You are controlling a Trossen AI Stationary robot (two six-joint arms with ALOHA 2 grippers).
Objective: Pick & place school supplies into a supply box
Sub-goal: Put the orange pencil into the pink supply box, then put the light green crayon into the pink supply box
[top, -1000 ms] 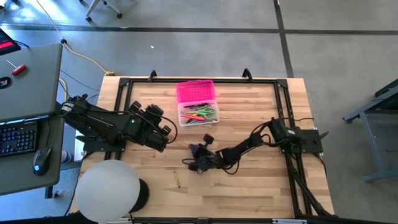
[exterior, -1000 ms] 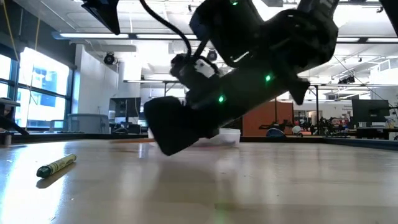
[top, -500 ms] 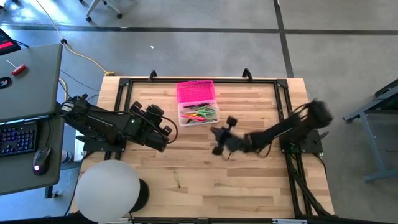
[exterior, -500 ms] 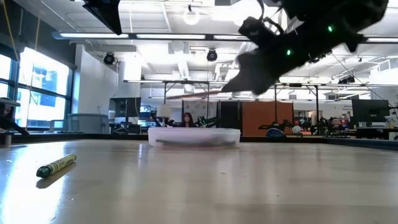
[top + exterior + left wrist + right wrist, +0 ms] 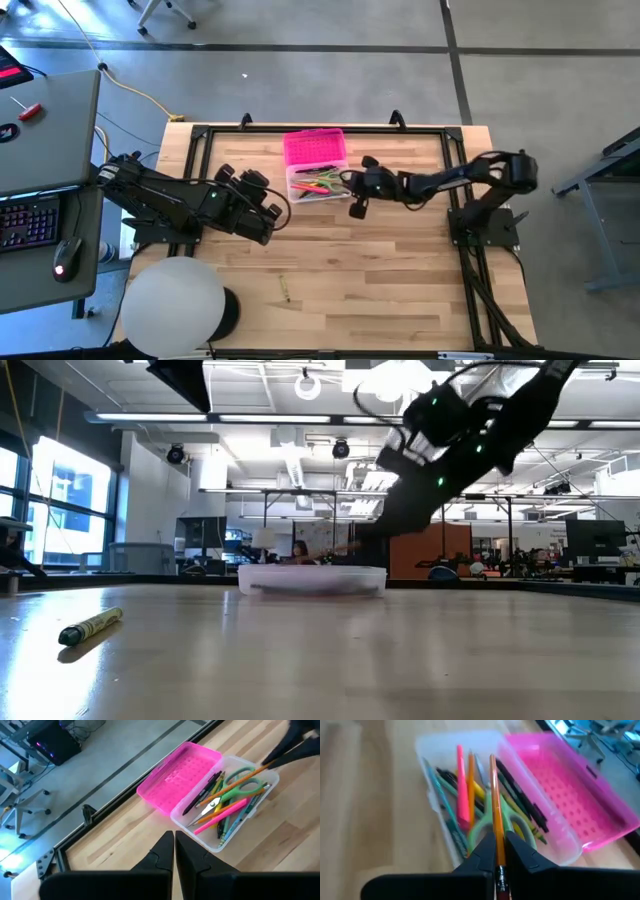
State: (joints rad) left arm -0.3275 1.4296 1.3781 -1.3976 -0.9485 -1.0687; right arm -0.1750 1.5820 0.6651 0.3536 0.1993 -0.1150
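The supply box (image 5: 317, 183) sits open near the table's (image 5: 400, 290) far edge, pens and scissors (image 5: 235, 785) inside. An orange pencil (image 5: 494, 820) hangs over it, clamped in the right hand (image 5: 496, 851): placing step, so next comes lowering and release. The left hand (image 5: 174, 851) (fingers closed, empty) waits near the left edge.

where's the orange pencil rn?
The orange pencil is pinched in the right gripper, held over the open supply box near the table's far middle, its tip above the green-handled scissors. The left gripper waits beside the box.
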